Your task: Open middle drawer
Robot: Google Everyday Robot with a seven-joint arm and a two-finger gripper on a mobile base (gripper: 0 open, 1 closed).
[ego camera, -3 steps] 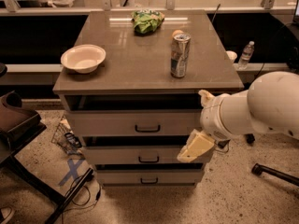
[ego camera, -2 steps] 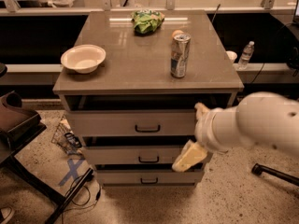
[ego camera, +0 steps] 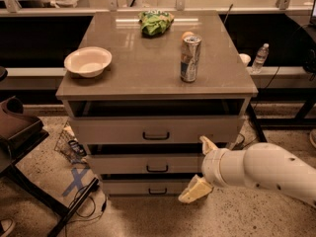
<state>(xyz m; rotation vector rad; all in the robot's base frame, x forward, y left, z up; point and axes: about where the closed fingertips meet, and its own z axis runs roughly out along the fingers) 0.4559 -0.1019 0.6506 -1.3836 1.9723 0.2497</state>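
As you close in, pincer (ego camera: 201, 167): spread open, now lower, right of middle drawer (ego camera: 123, 163).
Handle (ego camera: 157, 168): ungrasped; drawer unopened.

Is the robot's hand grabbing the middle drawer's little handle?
No, the gripper sits open to the right of the handle on the middle drawer, with neither finger on it.

Cream gripper (ego camera: 201, 168) beside the grey-beige middle drawer (ego camera: 128, 163); white bowl (ego camera: 88, 61), green bag (ego camera: 155, 22), silver can (ego camera: 190, 58).
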